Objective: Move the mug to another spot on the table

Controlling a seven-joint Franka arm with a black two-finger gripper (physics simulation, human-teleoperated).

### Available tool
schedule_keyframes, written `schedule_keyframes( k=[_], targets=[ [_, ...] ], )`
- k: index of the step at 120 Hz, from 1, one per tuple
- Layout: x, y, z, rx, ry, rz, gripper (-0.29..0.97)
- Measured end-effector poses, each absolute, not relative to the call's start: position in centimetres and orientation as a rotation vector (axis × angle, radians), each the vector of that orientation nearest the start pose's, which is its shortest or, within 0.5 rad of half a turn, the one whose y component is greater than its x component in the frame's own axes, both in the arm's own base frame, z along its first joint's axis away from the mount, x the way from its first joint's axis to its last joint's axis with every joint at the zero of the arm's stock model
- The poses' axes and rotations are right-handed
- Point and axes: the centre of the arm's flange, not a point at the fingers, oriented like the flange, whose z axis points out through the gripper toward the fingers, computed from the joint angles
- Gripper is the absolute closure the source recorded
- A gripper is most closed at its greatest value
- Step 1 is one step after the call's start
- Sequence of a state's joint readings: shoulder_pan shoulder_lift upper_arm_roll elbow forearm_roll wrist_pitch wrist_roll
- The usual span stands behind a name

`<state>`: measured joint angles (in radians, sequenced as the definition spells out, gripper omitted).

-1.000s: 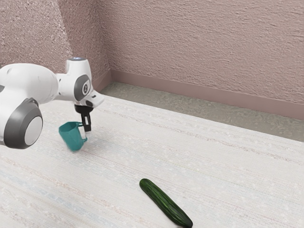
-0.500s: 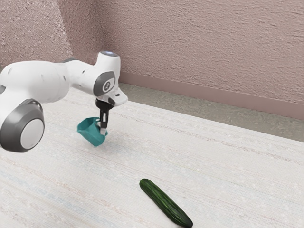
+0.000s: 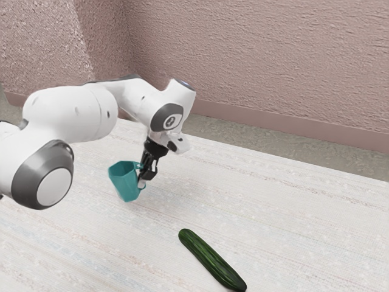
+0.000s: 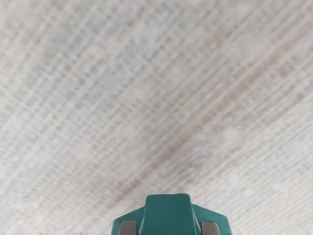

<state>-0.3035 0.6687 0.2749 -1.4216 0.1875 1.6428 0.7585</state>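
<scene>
One teal mug (image 3: 126, 180), smooth and matte, with sides tapering to a narrower base, hangs tilted under the black two-finger gripper (image 3: 146, 176); the gripper is closed on the mug, clamping the handle side that faces the exterior view's right. The mug looks to be just off the table (image 3: 285, 207), over the part toward the exterior view's left, open rim up and leaning. The glossy white arm (image 3: 91, 115), with rounded shells and grey joint caps, comes in from the exterior view's left and bends down to the mug. The table top is pale and matte with fine woven-looking streaks of faint grey, blue and pink. A long, dark green cucumber (image 3: 211, 260), bumpy-skinned with rounded ends, lies flat and diagonal on the table near the lower edge, well apart from the mug. The rough pink stucco wall (image 3: 273, 55) has a plain mauve baseboard (image 3: 292, 123), and a speckled grey-green floor (image 3: 273, 141) strip runs behind the table. In the wrist view the mug (image 4: 168, 215) shows as a blocky teal shape just under the hand, with the streaky table (image 4: 146, 98) beyond it
</scene>
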Motion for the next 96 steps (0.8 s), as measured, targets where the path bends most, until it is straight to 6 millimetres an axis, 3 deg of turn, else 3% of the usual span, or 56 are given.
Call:
schedule_keyframes(
  k=[12,32,96],
  targets=[
    [66.2,-3.9,29.1,-2.602,1.137,0.852,0.79],
    [65.3,-4.8,26.4,-2.599,1.06,0.971,0.79],
    [66.3,-6.6,24.6,-2.693,0.935,0.846,0.79]
  ],
)
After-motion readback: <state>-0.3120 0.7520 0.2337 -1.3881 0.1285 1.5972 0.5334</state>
